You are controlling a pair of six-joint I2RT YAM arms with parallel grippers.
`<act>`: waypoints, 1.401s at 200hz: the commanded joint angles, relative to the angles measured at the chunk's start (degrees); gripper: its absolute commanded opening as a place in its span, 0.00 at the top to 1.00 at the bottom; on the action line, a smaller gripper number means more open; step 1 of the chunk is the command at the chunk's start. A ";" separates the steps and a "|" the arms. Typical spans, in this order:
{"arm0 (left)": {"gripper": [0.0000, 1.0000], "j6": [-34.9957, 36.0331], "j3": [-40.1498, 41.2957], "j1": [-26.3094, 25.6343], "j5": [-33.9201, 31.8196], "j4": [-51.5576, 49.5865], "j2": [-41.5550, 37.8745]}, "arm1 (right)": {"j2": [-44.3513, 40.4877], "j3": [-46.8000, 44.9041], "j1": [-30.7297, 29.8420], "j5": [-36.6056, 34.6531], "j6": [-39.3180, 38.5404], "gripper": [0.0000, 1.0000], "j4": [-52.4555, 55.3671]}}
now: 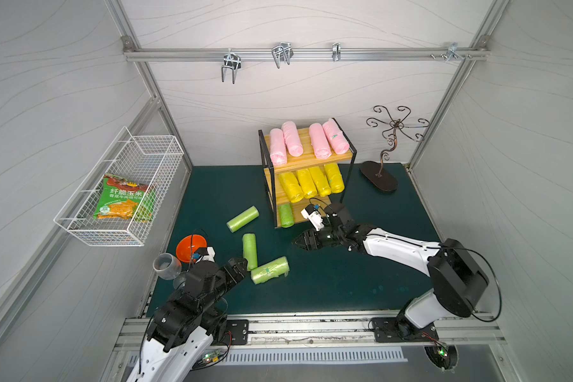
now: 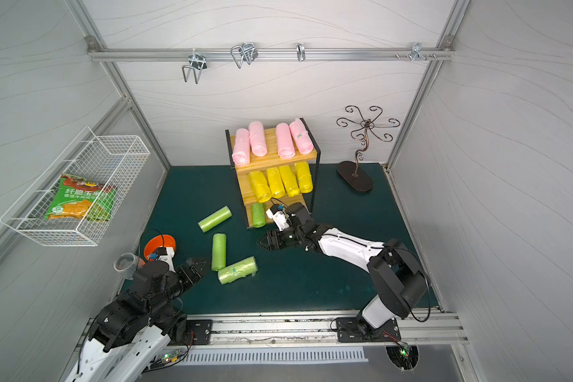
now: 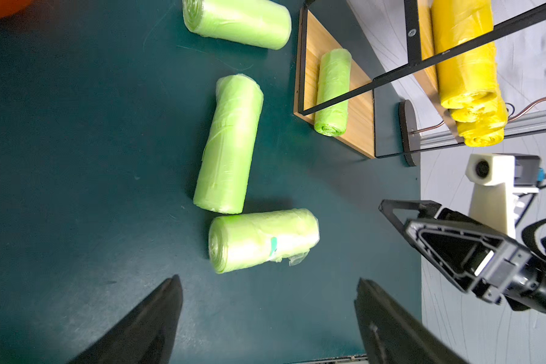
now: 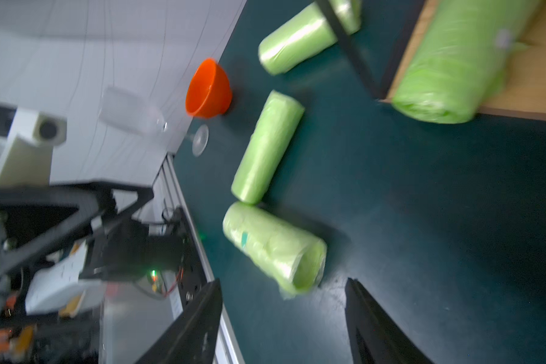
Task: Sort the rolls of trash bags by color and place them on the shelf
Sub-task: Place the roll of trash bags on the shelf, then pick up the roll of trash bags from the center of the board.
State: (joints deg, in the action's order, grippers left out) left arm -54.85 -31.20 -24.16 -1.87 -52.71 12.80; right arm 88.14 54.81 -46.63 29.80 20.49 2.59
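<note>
left gripper gaping wide, gripping nothing | 3 loose green rolls lying just ahead of its tips | right gripper hanging partly spread, empty | shelf standing just beside it, carrying 4 pink rolls, 4 yellow rolls, 1 green roll

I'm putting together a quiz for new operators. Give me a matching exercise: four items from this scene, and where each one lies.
Items:
1. pink rolls
2. yellow rolls
3. snack bag
4. labelled green roll

Places:
A. dark mat
B. wire basket
C. top shelf tier
D. middle shelf tier

Pairs: 1-C; 2-D; 3-B; 4-A
</note>
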 commanded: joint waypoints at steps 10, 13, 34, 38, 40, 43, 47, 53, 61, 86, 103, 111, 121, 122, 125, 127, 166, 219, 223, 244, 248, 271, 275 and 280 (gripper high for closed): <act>0.08 -0.34 -0.95 -0.27 -1.62 0.86 -1.62 | -2.30 4.37 -4.78 1.14 -22.01 0.32 19.95; 0.08 -0.41 -1.01 -0.27 -1.69 0.79 -1.70 | -2.38 4.30 -5.28 0.56 -23.31 0.32 20.04; 0.08 -0.76 -1.63 -0.27 -2.29 -0.09 -3.04 | -2.30 3.86 -8.10 -0.72 -31.86 0.29 19.55; 0.08 -0.78 -1.81 -0.27 -2.47 -0.26 -3.26 | -2.21 3.75 -8.68 -0.64 -33.60 0.29 19.23; 0.08 -0.85 -1.97 -0.27 -2.56 -0.37 -3.40 | -2.12 3.67 -8.94 -0.69 -34.36 0.28 19.17; 0.08 -0.87 -2.09 -0.27 -2.65 -0.49 -3.57 | -2.00 3.64 -9.46 -0.83 -35.63 0.27 19.02; 0.08 -0.95 -2.26 -0.27 -2.85 -0.74 -3.82 | -1.72 3.75 -10.09 -1.22 -37.19 0.25 18.96; 0.08 -1.04 -2.56 -0.27 -3.11 -0.98 -4.15 | -1.18 4.08 -10.99 -1.62 -39.38 0.23 19.06; 0.08 -1.05 -2.95 -0.26 -3.30 -1.33 -4.58 | -0.11 5.23 -11.90 -1.75 -41.56 0.22 19.81; 0.08 -1.22 -3.60 -0.27 -3.93 -2.14 -5.48 | 4.58 10.04 -12.42 -1.69 -44.43 0.22 21.31; 0.07 -1.31 -3.69 -0.25 -4.20 -2.31 -5.75 | 9.27 14.51 -13.61 -5.37 -48.57 0.22 24.50; 0.07 -1.31 -3.67 -0.27 -4.28 -2.31 -5.77 | 11.24 16.39 -14.28 -6.96 -50.38 0.22 26.05; 0.07 -1.31 -3.69 -0.27 -4.45 -2.31 -5.86 | 13.93 18.74 -14.92 -8.25 -52.61 0.23 28.26; 0.07 -1.36 -3.69 -0.27 -4.46 -2.31 -5.86 | 14.23 18.92 -14.95 -8.35 -52.77 0.23 28.39; 0.07 -1.32 -3.69 -0.27 -4.50 -2.39 -5.85 | 14.90 19.38 -15.10 -8.73 -53.31 0.23 28.84; 0.07 -1.31 -3.69 -0.27 -4.49 -2.40 -5.85 | 15.36 19.79 -15.21 -9.00 -53.63 0.23 29.04; 0.07 -1.58 -3.56 -0.27 -4.74 -2.49 -6.35 | 19.85 21.99 -15.59 -9.56 -56.52 0.24 28.96; 0.07 -1.76 -3.08 -0.26 -4.91 -2.31 -6.38 | 24.84 23.82 -15.68 -12.86 -56.76 0.26 27.56; 0.07 -1.83 -3.08 -0.27 -4.95 -2.31 -6.39 | 25.17 24.10 -15.68 -13.00 -56.48 0.27 27.56; 0.07 -1.78 -3.08 -0.27 -4.91 -2.33 -6.38 | 25.79 24.78 -15.85 -14.84 -56.13 0.29 27.41; 0.07 -1.79 -3.08 -0.27 -4.92 -2.36 -6.43 | 25.65 24.93 -15.94 -15.19 -56.01 0.29 27.44; 0.07 -1.84 -3.03 -0.27 -4.98 -2.31 -6.36 | 23.88 24.89 -16.45 -17.14 -56.90 0.28 27.64; 0.07 -1.84 -3.00 -0.27 -4.98 -2.31 -6.30 | 23.61 24.90 -16.59 -17.68 -57.27 0.27 27.83; 0.07 -1.84 -2.95 -0.27 -4.97 -2.31 -6.35 | 23.29 24.95 -16.66 -18.31 -57.82 0.27 28.13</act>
State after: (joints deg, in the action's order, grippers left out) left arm -56.42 -32.67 -24.16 -5.82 -56.77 7.11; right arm 112.01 79.57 -62.33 15.00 -35.64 28.38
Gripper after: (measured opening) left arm 0.931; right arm 0.723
